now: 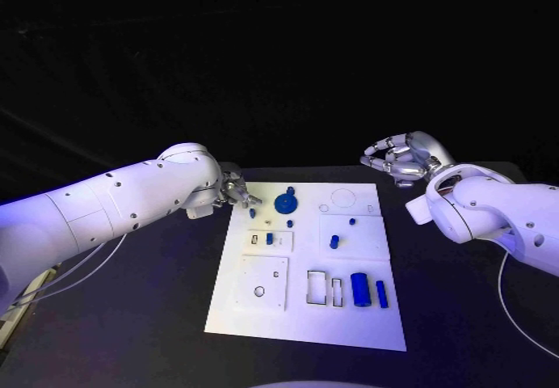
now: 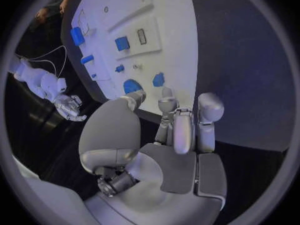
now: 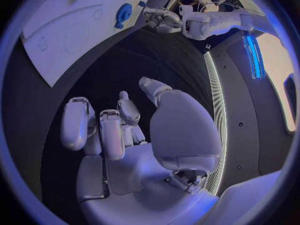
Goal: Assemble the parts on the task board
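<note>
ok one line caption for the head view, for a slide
Left hand at the far left corner of the white task board, right hand raised, holding nothing, blue parts on the board.

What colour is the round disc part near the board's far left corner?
Blue; the disc part shows best in the head view.

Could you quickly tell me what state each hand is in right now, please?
Left hand: open, holding nothing, at the task board's far left corner.
Right hand: open, fingers loosely curled, holding nothing, off the board.

Blue parts (image 1: pixel 360 289) on white task board (image 1: pixel 350 327)
</note>
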### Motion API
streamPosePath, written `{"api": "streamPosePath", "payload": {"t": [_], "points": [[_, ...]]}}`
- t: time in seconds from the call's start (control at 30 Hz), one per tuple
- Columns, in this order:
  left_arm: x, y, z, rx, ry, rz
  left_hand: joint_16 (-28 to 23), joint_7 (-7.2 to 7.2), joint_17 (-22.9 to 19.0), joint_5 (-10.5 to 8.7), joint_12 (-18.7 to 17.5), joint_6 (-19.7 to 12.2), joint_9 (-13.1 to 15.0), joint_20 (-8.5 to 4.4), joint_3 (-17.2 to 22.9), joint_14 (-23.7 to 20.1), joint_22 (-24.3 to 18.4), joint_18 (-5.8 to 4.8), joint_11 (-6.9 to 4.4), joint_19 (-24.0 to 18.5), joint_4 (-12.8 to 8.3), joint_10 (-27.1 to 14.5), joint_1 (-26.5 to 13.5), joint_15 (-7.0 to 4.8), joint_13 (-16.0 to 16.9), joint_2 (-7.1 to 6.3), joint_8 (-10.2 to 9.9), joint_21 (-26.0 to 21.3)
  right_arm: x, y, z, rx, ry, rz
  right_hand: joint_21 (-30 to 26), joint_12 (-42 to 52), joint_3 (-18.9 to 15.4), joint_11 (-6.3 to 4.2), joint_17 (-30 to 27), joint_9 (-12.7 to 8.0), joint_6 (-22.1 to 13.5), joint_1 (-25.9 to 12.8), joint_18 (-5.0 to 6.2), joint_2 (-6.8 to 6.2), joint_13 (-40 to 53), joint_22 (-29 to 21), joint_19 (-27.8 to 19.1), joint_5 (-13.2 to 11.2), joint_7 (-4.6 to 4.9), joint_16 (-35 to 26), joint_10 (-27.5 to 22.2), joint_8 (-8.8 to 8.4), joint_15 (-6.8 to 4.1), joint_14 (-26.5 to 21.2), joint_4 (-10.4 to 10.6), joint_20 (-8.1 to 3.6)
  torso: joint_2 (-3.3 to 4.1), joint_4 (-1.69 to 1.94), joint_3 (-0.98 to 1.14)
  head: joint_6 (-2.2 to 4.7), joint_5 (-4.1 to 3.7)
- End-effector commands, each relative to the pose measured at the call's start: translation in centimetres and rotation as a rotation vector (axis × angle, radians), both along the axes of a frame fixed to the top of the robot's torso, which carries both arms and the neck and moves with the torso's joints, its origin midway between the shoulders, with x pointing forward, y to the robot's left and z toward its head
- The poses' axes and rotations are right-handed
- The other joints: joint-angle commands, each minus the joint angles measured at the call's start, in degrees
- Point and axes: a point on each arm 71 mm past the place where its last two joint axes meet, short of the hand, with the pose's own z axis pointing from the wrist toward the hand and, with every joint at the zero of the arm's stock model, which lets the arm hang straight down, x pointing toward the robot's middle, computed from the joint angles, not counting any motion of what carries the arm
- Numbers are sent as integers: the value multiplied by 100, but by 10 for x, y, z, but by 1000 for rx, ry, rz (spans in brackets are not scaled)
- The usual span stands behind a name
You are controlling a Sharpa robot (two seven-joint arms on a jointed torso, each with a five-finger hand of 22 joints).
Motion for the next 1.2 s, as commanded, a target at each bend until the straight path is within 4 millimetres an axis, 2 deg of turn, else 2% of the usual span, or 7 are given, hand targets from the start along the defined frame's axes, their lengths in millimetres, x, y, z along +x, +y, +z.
{"api": "streamPosePath", "payload": {"t": [0.03,0.47,0.53,0.73,0.93,1.2], "points": [[-1,-4,-3,12,33,-40,-35,31,361,-11,-33,-6,-8,-3,-44,305,5,3,10,-33,-1,-39,68,42,-9,-12,-34,-19,0,2,-1,-1,2,15,-18,-24,7,15,19,8,-54,-40,38,9,-3,-5,-37,-29,-5,-12,-31,28,-26,247,42,-5,-5,8,1,-16,-3],[0,-3,-8,24,68,-43,-40,40,353,-2,-40,12,-47,9,-30,299,6,4,18,-36,-9,-62,166,52,-32,58,-71,-22,0,2,-1,-1,3,16,-18,-24,7,15,19,8,-54,-40,38,9,-3,-5,-37,-29,-5,-12,-31,28,-26,247,42,-5,-6,4,2,-30,-4],[0,-3,-9,20,73,-44,-41,47,350,5,-41,23,-77,16,12,297,8,5,24,-37,-12,-78,274,58,-48,112,-100,-22,0,2,-1,-1,3,16,-18,-24,7,15,19,8,-54,-40,38,9,-3,-5,-37,-29,-5,-12,-31,28,-26,247,42,-5,-8,5,0,-32,-9],[0,-4,-10,10,82,-44,-42,51,346,9,-32,40,-109,24,74,294,7,6,28,-41,-16,-86,398,62,-50,163,-127,-24,0,2,-2,0,4,18,-18,-24,7,15,19,8,-54,-40,38,9,-3,-5,-37,-29,-5,-12,-31,28,-26,247,42,-5,-13,0,6,-40,-3],[1,-4,-10,-5,82,-37,-41,49,345,8,-33,54,-145,29,216,292,-1,9,26,-49,-24,-107,599,61,-75,236,-157,-28,0,2,-2,-1,8,19,-25,-26,1,13,14,12,-57,-42,39,20,-5,-8,-36,-23,-6,-18,-31,34,-28,246,53,-7,-11,4,1,-39,-4],[0,-7,-11,-30,91,-36,-45,47,336,1,-42,65,-162,32,330,289,-9,10,23,-58,-32,-128,753,60,-103,248,-167,-33,0,3,-2,-2,12,20,-25,-26,1,13,14,12,-57,-42,39,20,-5,-8,-36,-23,-6,-18,-31,34,-28,246,53,-7,-10,7,2,-47,3]]}}
